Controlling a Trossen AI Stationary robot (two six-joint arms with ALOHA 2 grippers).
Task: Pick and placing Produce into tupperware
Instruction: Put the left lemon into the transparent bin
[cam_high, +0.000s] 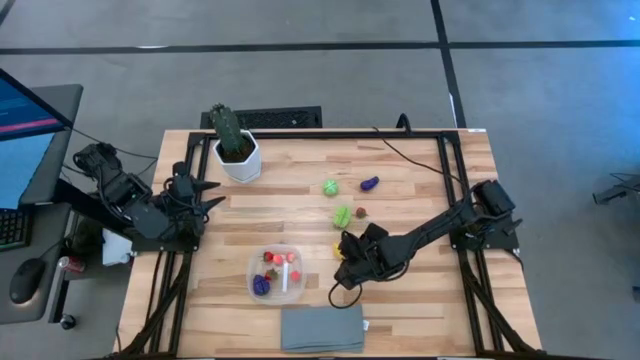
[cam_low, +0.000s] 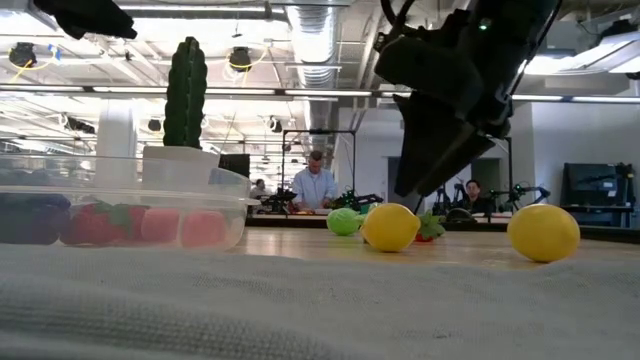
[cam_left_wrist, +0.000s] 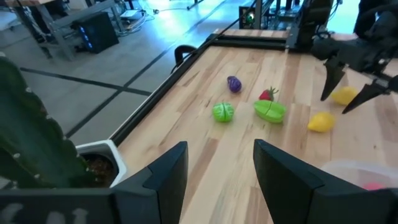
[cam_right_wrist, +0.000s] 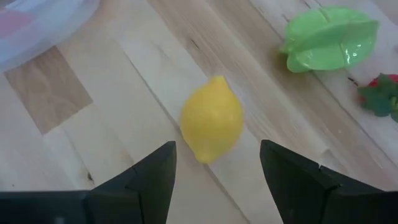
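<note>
My right gripper (cam_right_wrist: 217, 147) is open and hovers low over a yellow lemon (cam_right_wrist: 211, 118), its fingers standing on either side without touching it. In the low view it (cam_low: 440, 150) hangs above two lemons (cam_low: 390, 227) (cam_low: 543, 232) lying on the wood. The clear tupperware (cam_high: 275, 272) sits on the table near the front edge, holding red, pink and purple pieces. Loose on the table lie two green pieces (cam_high: 331, 187) (cam_high: 342, 215), a purple one (cam_high: 369, 183) and a red strawberry (cam_right_wrist: 380, 93). My left gripper (cam_high: 210, 192) waits open at the table's left edge, beside the cactus pot.
A tall green cactus in a white pot (cam_high: 236, 150) stands at the far left of the table. A folded grey cloth (cam_high: 322, 328) lies at the near edge, just in front of the tupperware. People stand at benches in the room behind the table.
</note>
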